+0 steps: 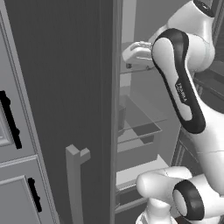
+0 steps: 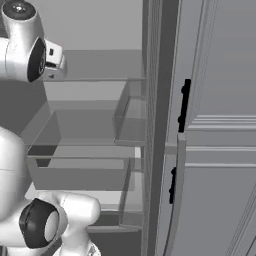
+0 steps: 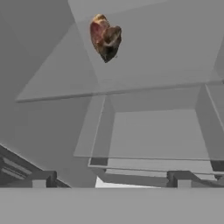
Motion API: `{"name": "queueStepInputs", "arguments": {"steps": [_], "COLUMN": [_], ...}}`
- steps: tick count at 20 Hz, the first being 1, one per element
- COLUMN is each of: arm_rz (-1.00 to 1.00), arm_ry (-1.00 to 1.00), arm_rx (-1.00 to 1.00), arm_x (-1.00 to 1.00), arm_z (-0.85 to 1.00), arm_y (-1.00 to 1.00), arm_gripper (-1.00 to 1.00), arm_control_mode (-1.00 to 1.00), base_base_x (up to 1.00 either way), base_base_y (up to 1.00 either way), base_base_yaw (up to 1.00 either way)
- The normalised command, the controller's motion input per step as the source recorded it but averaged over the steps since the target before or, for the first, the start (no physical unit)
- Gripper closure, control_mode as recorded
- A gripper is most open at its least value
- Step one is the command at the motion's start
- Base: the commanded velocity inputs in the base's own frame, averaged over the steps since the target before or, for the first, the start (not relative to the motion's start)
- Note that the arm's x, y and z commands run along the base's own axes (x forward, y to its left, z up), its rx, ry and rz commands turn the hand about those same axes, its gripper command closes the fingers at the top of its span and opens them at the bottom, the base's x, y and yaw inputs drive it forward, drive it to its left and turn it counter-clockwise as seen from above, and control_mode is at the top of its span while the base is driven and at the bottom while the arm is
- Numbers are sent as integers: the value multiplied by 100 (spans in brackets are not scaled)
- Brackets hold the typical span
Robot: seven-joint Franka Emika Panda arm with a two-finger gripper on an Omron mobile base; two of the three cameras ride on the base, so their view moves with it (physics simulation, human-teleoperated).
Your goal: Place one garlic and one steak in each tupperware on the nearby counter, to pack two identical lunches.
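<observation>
A lumpy brown-red steak (image 3: 105, 37) lies on a glass shelf (image 3: 144, 87) inside the open fridge, in the upper part of the hand view. My gripper (image 3: 111, 180) stands open and holds nothing. Its two dark fingertips (image 3: 41, 178) sit wide apart at the bottom of that view, well short of the steak. In the left base view the white hand (image 1: 136, 52) reaches into the fridge at upper-shelf height. The right base view has the hand (image 2: 54, 62) at the upper left. The garlic, the tupperware and the counter are out of view.
The dark fridge door (image 1: 61, 109) stands open on the left, its long handle (image 1: 75, 183) low down. Clear shelves and a drawer (image 2: 80, 150) fill the fridge below the hand. Grey panelled cabinets with black handles (image 2: 185, 105) flank the fridge.
</observation>
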Motion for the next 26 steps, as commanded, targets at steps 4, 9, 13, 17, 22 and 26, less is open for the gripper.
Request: {"name": "queueStepInputs", "arguments": {"steps": [4, 9, 13, 17, 22, 26], "arm_rz": [-5, -8, -2, 0, 0, 0], "arm_ry": [-8, -6, 4, 0, 0, -2], "arm_rx": [-3, 0, 4, 6, -8, -3], "arm_x": [54, 85, 100, 92, 70, 58], "arm_z": [-33, -27, -9, -19, -31, -12], "arm_y": [86, 77, 23, -29, 36, 39], "arm_gripper": [-100, -100, -100, -100, -100, -100], "arm_control_mode": [-100, -100, -100, -100, -100, -100], "base_base_x": [0, 0, 0, 0, 0, 0], "base_base_y": [0, 0, 0, 0, 0, 0], "base_base_yaw": [0, 0, 0, 0, 0, 0]}}
